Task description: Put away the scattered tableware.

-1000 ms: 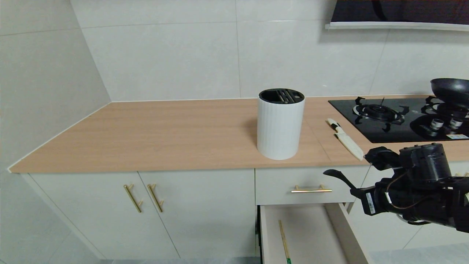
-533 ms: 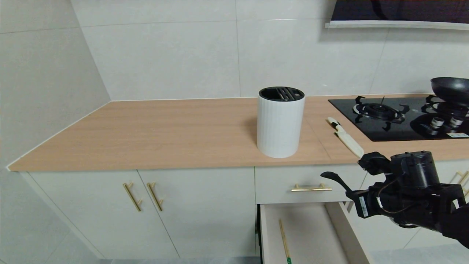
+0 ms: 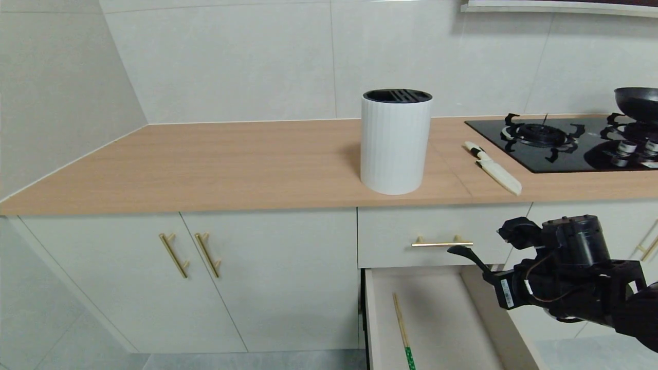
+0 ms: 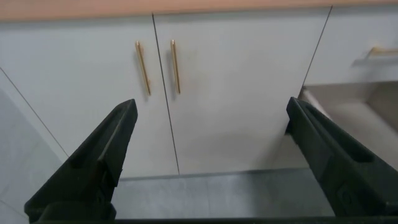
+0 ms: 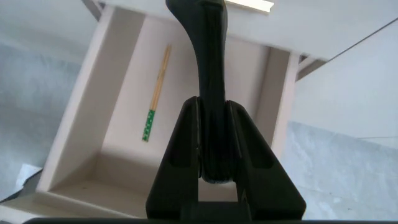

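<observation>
Gripping black utensil (image 5: 206, 43), possibly spoon: right claw (image 5: 212, 121), above open drawer (image 3: 442, 318); left claw (image 4: 208, 118) spread wide facing cabinet doors (image 4: 242, 74).

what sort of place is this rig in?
Likely a home kitchen: black gas hob, light wooden countertop over white cabinets with brass handles, white ribbed cylindrical knife block beside a pale knife.

A pale knife (image 3: 492, 171) lies flat on the counter (image 3: 231, 169); chopsticks (image 3: 402, 329) lie in the open drawer (image 3: 442, 318); the right gripper (image 5: 212, 109) clamps a black spoon (image 5: 208, 37).
</observation>
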